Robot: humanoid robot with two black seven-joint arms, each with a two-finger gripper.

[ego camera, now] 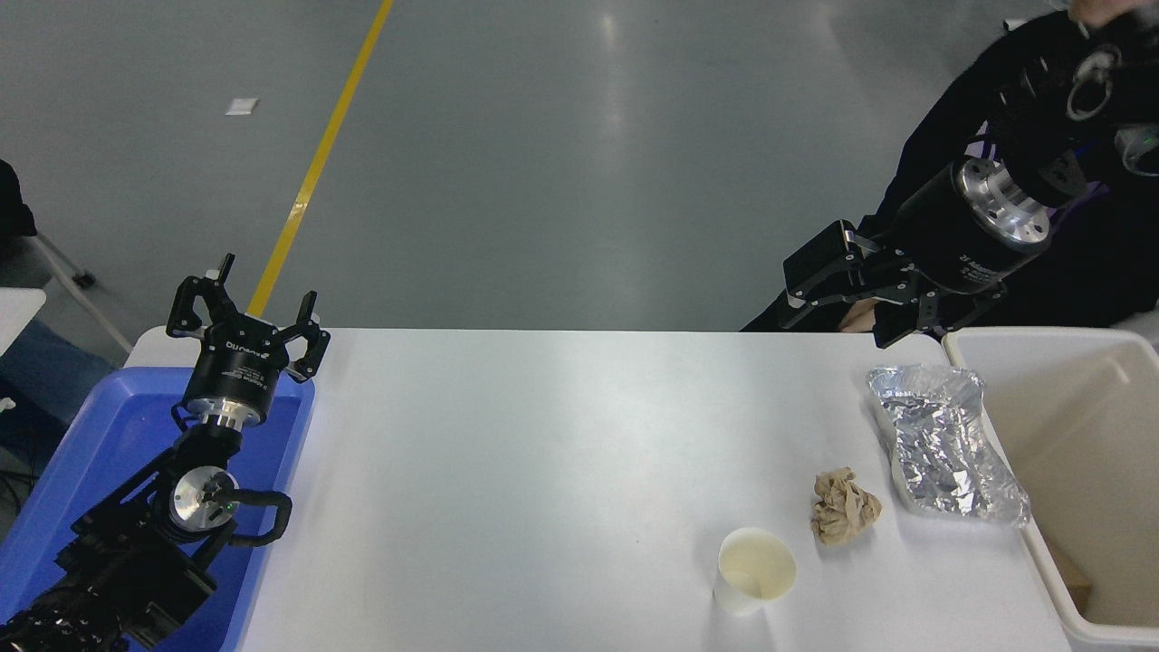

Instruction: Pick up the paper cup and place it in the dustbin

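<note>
One small white paper cup [757, 573] upright, near table edge, untouched. Crumpled brown paper ball [844, 518] just beyond, crinkled silver foil tray [946, 444] farther. Large cream-white rectangular plastic dustbin [1077, 453] at right. Left gripper [246, 319] parked over blue tray, fingers spread. Right gripper [856, 303] raised at far edge, fingers apart, empty (approach step). Next: descend toward cup, straddle rim.

The dustbin [1068, 435] runs off the right edge; the person [1100, 263] sits half hidden.
</note>
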